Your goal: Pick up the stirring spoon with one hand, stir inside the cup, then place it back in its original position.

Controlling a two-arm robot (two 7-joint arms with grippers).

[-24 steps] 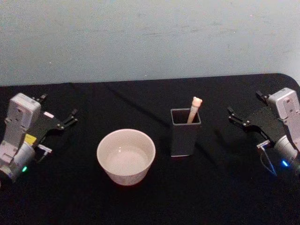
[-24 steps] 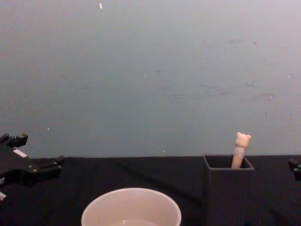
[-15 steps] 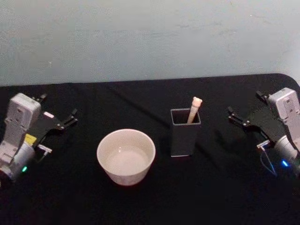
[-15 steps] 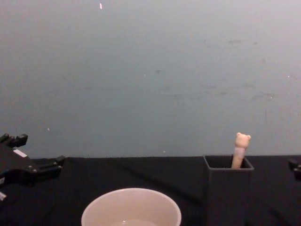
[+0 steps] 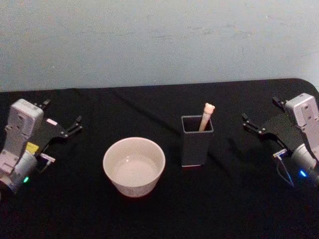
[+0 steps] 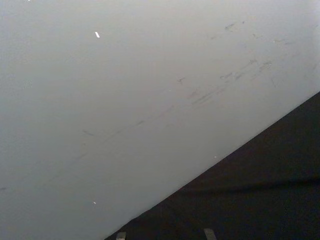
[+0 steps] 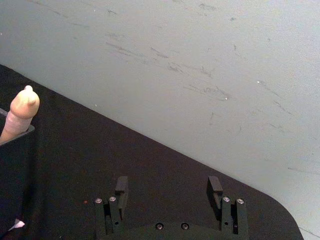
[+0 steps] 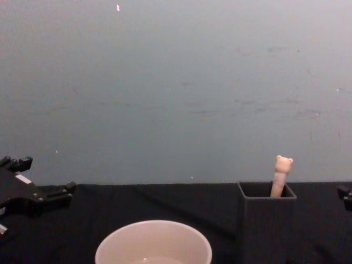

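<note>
— What has shifted since the earlier frame?

— Practically nothing: both arms sit where they were. The left gripper (image 5: 62,112) rests toward the left edge of the table (image 5: 234,199), jaws spread and empty, well apart from the cup (image 5: 132,188).

— And the spoon?

— The stirring spoon (image 5: 206,115) stands in the dark holder (image 5: 194,149), near the cup on its right. It leans toward a back corner, and only the bear-head handle shows (the bowl is hidden inside).

— Which arm should go?

— I'd judge the right gripper (image 5: 260,109). It is out at the right with its jaws released, and it is the nearer one to the holder. It should come in above the holder and close on the handle just under the bear head. Then it should lift along the spoon's lean, so the bowl clears the rim without tipping the holder.
</note>
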